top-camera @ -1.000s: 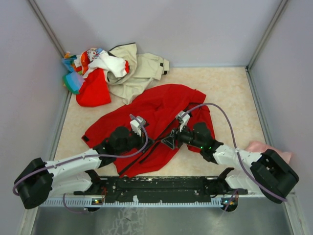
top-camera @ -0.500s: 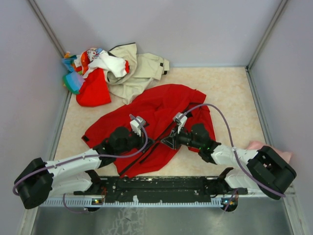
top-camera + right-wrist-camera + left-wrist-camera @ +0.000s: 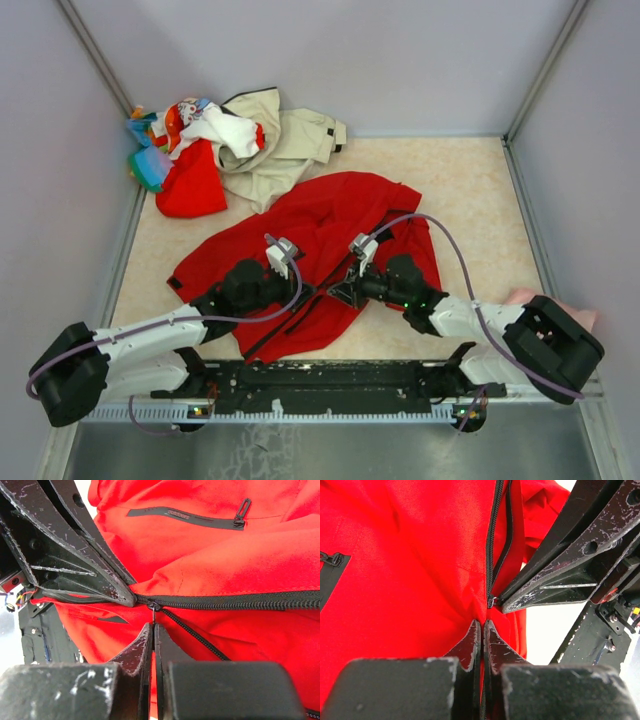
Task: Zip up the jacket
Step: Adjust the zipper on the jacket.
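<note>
The red jacket [image 3: 330, 215] lies spread on the table's middle, its black front zipper [image 3: 240, 601] running diagonally. My left gripper [image 3: 482, 626] is shut on the red fabric partway along the zipper, just below the slider. My right gripper [image 3: 153, 626] is shut on the thin pull tab hanging from the zipper slider [image 3: 153, 605]. Above the slider the two rows of teeth are apart; below it they are joined in one line. In the top view the left gripper [image 3: 306, 292] and the right gripper [image 3: 340, 292] nearly touch tip to tip.
A pile of mixed clothes sits at the back left, with a beige jacket [image 3: 280, 140] and a smaller red garment [image 3: 190, 185]. A pink cloth [image 3: 530, 298] lies by the right arm. Grey walls enclose the table on three sides.
My right gripper has closed from open onto the zipper pull and shifted slightly left toward the left gripper. The left arm has not moved.
</note>
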`<move>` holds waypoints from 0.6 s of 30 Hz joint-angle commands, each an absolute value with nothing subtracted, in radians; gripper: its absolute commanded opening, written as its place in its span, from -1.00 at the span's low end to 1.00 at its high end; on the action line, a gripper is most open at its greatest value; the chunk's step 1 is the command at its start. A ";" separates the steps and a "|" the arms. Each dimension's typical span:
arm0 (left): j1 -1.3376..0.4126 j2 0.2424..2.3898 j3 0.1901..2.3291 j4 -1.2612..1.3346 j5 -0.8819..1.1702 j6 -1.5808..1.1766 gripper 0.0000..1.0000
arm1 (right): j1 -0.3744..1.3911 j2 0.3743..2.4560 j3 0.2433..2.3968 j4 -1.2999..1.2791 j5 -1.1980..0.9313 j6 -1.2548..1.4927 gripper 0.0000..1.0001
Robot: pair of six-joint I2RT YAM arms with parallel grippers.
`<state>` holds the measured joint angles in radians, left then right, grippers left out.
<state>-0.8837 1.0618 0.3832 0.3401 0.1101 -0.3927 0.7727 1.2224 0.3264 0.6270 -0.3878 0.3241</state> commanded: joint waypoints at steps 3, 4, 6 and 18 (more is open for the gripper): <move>-0.890 1.062 0.382 0.397 0.152 -0.396 -1.00 | 0.845 1.189 0.384 0.632 -0.341 0.288 -1.00; -0.890 1.064 0.383 0.398 0.154 -0.396 -1.00 | 0.860 1.189 0.390 0.625 -0.333 0.284 -1.00; -0.890 1.071 0.384 0.405 0.160 -0.398 -1.00 | 0.886 1.193 0.408 0.616 -0.320 0.281 -1.00; -0.890 0.971 0.371 0.246 0.115 -0.395 -0.33 | 0.917 1.152 0.448 0.454 -0.109 0.207 -1.00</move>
<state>-0.8841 1.0359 0.3817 0.2874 0.1123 -0.3901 0.9039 1.2060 0.3767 0.4816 -0.1833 0.2634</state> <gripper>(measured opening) 0.273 0.009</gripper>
